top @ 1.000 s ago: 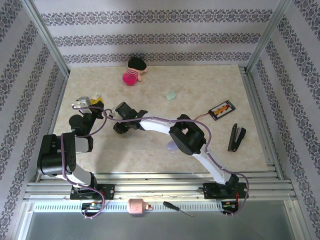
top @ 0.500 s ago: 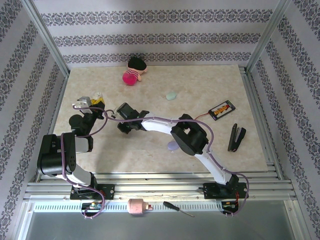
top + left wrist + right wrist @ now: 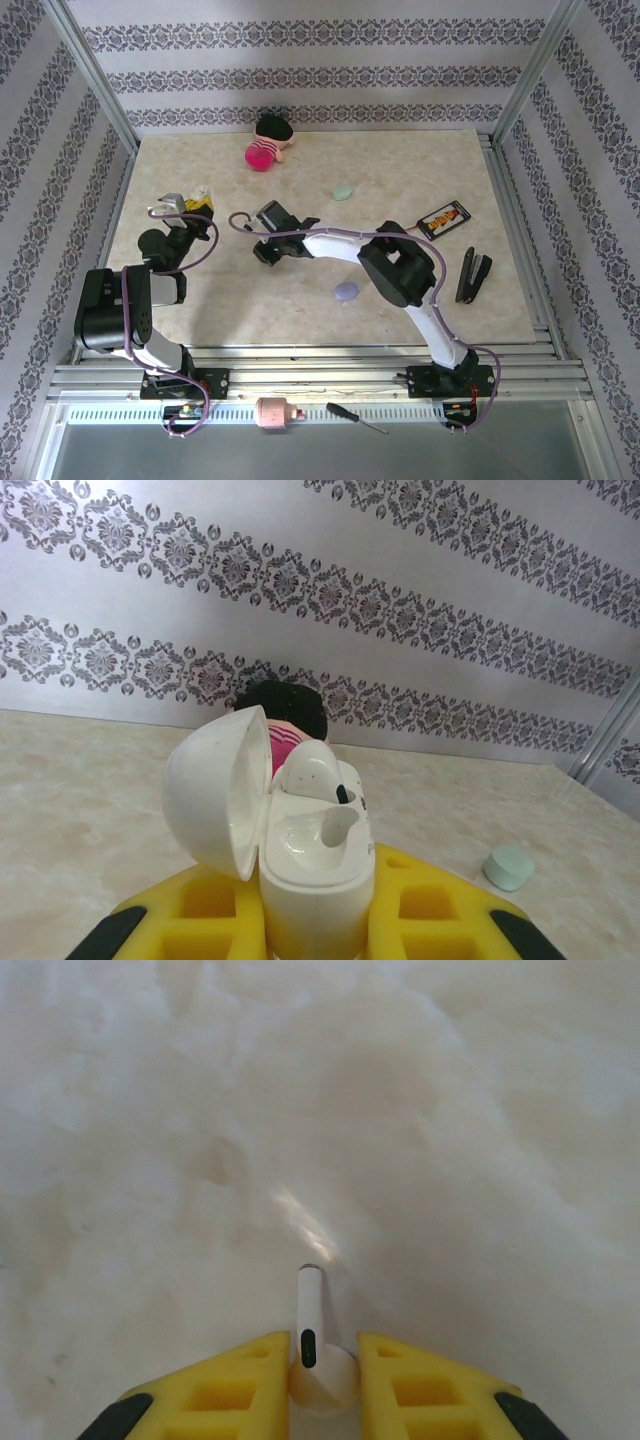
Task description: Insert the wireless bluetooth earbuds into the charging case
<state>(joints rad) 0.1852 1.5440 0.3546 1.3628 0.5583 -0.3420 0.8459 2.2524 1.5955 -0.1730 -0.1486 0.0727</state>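
One white earbud point(image 3: 308, 1305) is pinched by its head in the right gripper point(image 3: 322, 1352). Its stem juts out past the fingertips above the bare table point(image 3: 450, 1110), probably so the stem can lead into a socket. A second earbud point(image 3: 308, 770) sits in the far socket of the charging case point(image 3: 315, 880), and the near socket is empty. The left gripper point(image 3: 315, 920) clamps the case upright near the table's left side, with the lid swung open leftward, apparently to present the sockets. No brand or writing is readable on either bud or on the case. The orange-and-black pack point(image 3: 443, 218) to the right bears marks too small to read.
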